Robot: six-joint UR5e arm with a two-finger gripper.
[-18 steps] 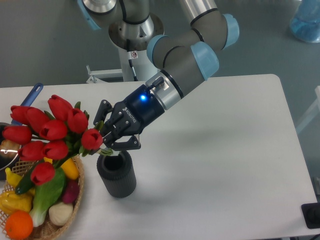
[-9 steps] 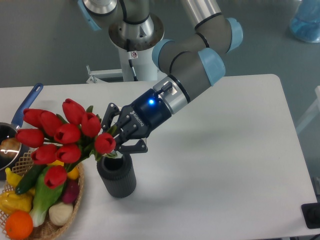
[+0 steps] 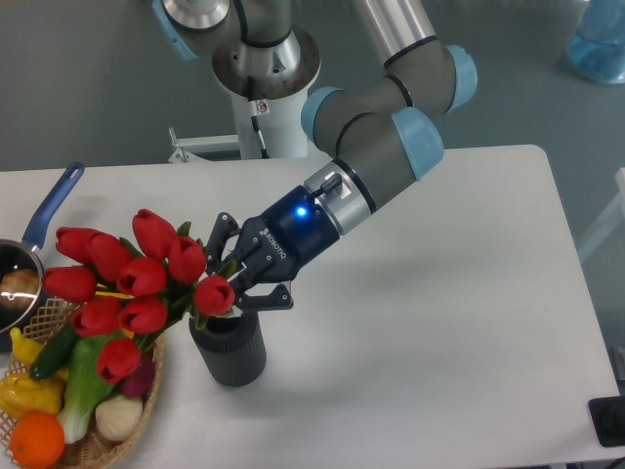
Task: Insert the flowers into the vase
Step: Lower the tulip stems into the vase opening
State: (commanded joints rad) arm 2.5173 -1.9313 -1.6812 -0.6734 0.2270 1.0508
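A single fixed camera looks down at the white tabletop [image 3: 439, 293] from the front, moderately near. The robot's base [image 3: 262, 73] stands at 12 o'clock.

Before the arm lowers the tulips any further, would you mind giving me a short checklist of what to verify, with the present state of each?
1. Grip: gripper closed on the flowers' stems: ok.
2. Vase upright on the table: ok.
3. Stem ends inside the vase mouth: cannot tell, hidden behind buds and fingers.
4. Bunch upright: not ok, it leans left with the buds over the wicker basket.
5. Fingers clear of the vase rim: cannot tell; they sit just above it.
6. Saucepan out of the way: ok.
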